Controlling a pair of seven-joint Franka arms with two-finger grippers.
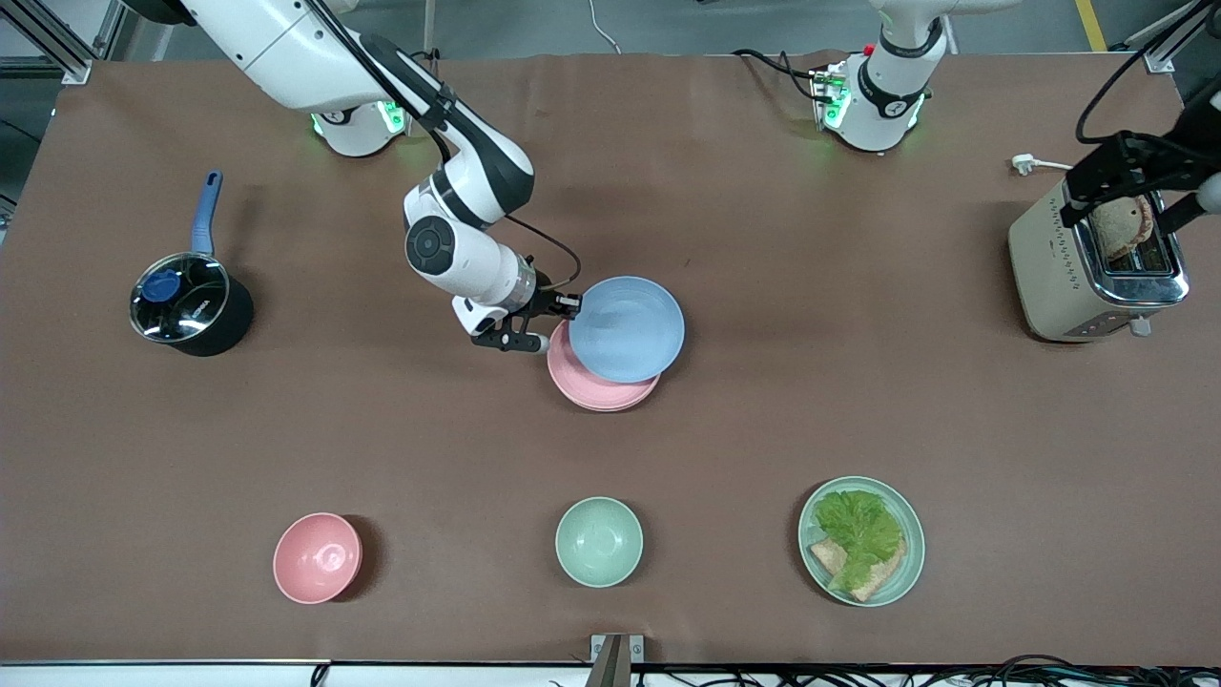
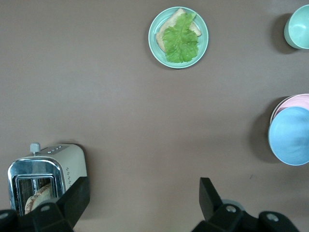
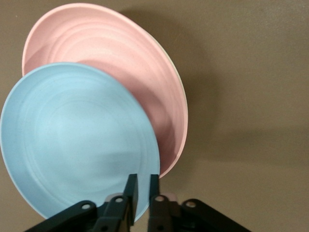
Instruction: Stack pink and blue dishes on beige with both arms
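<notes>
My right gripper (image 1: 565,307) (image 3: 142,189) is shut on the rim of the pale blue plate (image 1: 627,329) (image 3: 77,140). It holds that plate slightly tilted over the pale pink plate (image 1: 596,386) (image 3: 111,53), shifted off-centre from it. Under the pink plate only a thin cream edge of the beige plate (image 3: 177,75) shows; in the front view it is hidden. My left gripper (image 1: 1126,205) (image 2: 142,195) hangs open and empty over the toaster at the left arm's end of the table, well away from the plates. The left wrist view also catches the blue plate (image 2: 291,136) and the pink plate (image 2: 295,100).
A toaster (image 1: 1068,277) (image 2: 63,162) holding toast stands under the left gripper. Nearer the front camera sit a pink bowl (image 1: 318,558), a mint bowl (image 1: 599,541) (image 2: 300,26) and a green plate (image 1: 911,563) (image 2: 154,29) with lettuce and bread. A lidded pot (image 1: 186,305) stands at the right arm's end.
</notes>
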